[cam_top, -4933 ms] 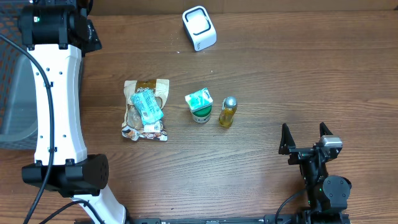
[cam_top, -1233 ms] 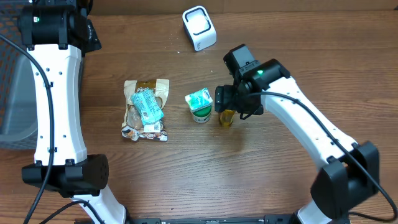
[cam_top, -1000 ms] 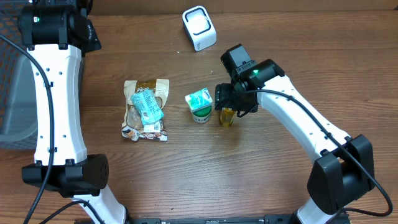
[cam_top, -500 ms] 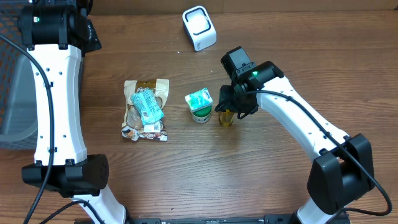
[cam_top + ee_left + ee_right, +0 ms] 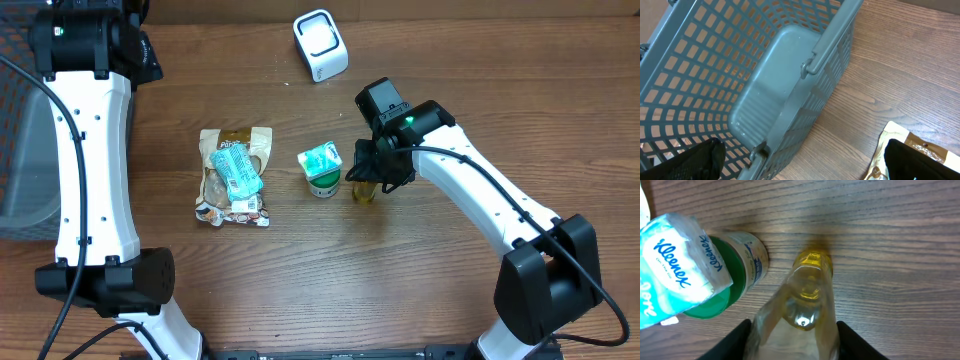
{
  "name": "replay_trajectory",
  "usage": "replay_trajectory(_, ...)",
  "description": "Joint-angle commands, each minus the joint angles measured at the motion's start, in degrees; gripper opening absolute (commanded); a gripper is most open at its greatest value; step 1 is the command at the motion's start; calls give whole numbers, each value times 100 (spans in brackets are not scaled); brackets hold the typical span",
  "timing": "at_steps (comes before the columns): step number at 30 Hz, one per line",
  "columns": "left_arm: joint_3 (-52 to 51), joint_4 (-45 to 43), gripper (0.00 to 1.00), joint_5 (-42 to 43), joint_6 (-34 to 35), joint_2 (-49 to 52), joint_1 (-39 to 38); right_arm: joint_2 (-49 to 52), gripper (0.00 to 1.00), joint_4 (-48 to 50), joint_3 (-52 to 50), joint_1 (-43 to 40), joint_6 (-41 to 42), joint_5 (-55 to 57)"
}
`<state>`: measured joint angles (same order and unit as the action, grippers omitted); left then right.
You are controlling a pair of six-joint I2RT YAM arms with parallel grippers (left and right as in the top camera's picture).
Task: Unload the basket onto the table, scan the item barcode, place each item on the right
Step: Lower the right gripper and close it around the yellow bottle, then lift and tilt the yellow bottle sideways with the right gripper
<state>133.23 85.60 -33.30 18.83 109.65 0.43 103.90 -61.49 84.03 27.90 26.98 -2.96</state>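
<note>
A small bottle of yellow liquid (image 5: 364,189) is seen standing upright on the wooden table (image 5: 470,90), just right of centre, and the right gripper (image 5: 793,325) is positioned directly over it. In the right wrist view the bottle is framed from above between the two dark fingers (image 5: 737,342), its sides reaching them on both sides. The jaws are thus set narrowly about the bottle, but whether they press on it cannot be told. Just beside the bottle, on its left, a green cup (image 5: 324,185) is found, with a Kleenex tissue pack (image 5: 320,158) lying across its top; cup and bottle are close but apart. Further left a snack bag (image 5: 215,205) is laid flat, with a second blue tissue pack (image 5: 236,170) resting on it. A white scanner (image 5: 320,45) is placed at the far edge of the table, well apart from the bottle. The left gripper (image 5: 802,147) is held at the table's far left corner over a grey mesh basket (image 5: 790,75), its jaws spread wide with nothing between them. A corner of the snack bag is caught at the lower right of its wrist view.
</note>
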Motion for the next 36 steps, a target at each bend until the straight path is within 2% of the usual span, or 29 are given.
replay_trajectory(1,107,-13,99,-111,-105,-35,-7,11,43,-7,-50,39,24,55)
replay_trajectory(7,107,-13,100,-111,-105,-35,-7,-9,24,-304,208,-146,17,-57)
replay_trajectory(11,107,-13,100,-111,-105,-35,-7,-168,12,-426,352,-479,-562,-896)
replay_trajectory(22,107,-13,99,-111,-105,-35,-7,-1543,12,-1060,398,-2111,-2393,-4360)
replay_trajectory(25,107,-13,100,-111,-105,-35,-7,-1773,12,-1327,398,-2446,-2822,-4979)
replay_trajectory(32,107,-13,99,-111,-105,-35,-7,-1882,12,-2201,396,-2793,-4284,-6553)
replay_trajectory(36,107,-13,100,-111,-105,-35,-7,-1882,11,-2487,396,-2793,-4592,-6769)
